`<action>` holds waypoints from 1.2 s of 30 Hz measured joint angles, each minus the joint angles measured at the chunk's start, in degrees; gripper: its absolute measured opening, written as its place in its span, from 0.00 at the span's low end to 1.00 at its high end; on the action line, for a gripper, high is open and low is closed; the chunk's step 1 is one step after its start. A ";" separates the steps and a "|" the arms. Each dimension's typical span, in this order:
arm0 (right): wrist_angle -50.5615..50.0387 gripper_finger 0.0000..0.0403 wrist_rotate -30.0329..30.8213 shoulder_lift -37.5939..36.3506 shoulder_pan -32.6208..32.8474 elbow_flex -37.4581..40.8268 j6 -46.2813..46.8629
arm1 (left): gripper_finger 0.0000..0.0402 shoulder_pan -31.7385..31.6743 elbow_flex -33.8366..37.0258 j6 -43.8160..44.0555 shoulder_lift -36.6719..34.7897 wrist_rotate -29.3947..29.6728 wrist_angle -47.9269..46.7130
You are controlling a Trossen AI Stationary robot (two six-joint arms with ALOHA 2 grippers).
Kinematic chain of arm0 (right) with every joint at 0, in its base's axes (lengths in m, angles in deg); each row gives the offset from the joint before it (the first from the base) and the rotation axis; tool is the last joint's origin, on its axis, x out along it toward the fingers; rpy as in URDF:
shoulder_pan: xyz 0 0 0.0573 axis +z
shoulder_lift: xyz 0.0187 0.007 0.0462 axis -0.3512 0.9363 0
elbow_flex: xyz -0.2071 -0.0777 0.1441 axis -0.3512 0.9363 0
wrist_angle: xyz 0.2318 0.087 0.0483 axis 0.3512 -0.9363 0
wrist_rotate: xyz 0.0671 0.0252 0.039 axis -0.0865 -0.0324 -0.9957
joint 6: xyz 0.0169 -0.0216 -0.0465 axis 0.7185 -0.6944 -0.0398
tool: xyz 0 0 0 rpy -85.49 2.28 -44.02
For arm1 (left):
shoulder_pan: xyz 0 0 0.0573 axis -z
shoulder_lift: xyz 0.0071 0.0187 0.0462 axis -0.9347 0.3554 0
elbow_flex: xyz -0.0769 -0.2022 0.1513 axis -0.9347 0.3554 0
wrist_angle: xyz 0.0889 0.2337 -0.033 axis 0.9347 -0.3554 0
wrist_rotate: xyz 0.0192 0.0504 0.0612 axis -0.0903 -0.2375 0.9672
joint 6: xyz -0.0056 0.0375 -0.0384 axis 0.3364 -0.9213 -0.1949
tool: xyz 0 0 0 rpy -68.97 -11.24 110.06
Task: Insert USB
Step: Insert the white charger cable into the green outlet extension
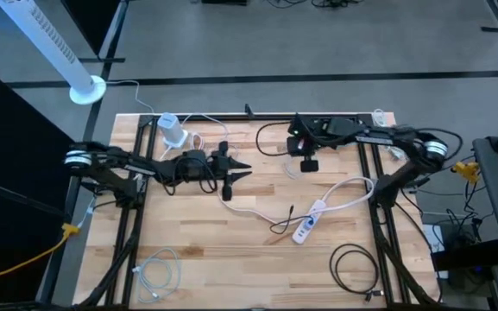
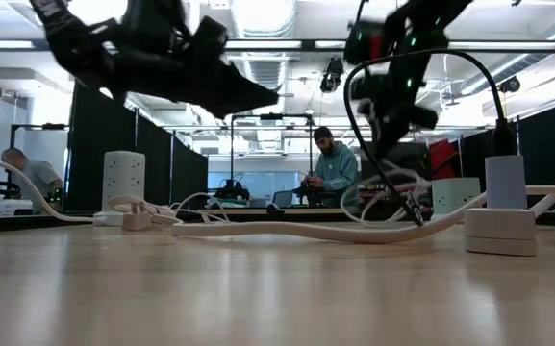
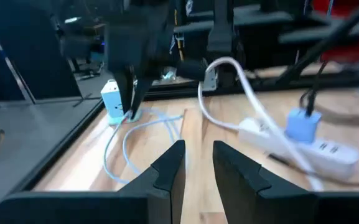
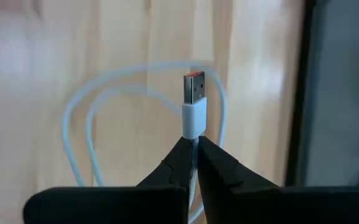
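A white USB cable ends in a metal USB plug with an orange tongue and a white housing. My right gripper is shut on it, raised over the far middle of the table. The cable loops on the wood below. The white power strip with a blue adapter lies flat at the centre right. My left gripper is raised at the centre left, pointing toward the right, open a little with nothing between its fingers. My right gripper pinches the cable right behind the plug's white housing between its two fingertips. The fingers slant down from above and lie along the cable. The plug sticks out beyond the fingertips, lifted clear of the table, and the cable trails slack onto the wood.
A white charger block stands at the far left corner. A coiled white cable lies near left and a coiled black cable near right. A black cable lies beside the strip. People show in the room behind.
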 joint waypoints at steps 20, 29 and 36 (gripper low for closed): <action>0.94 0.01 0.03 -3.05 10.51 0.20 6.24 | 0.40 0.23 -19.12 -23.08 15.53 11.30 -9.86; 1.38 0.01 -1.54 -3.26 11.92 0.18 5.09 | 0.63 0.24 -22.68 -23.93 19.22 13.06 -9.63; 1.11 0.01 -1.53 -3.34 13.80 0.16 5.57 | 0.56 0.24 -25.16 -22.02 21.64 13.18 -9.11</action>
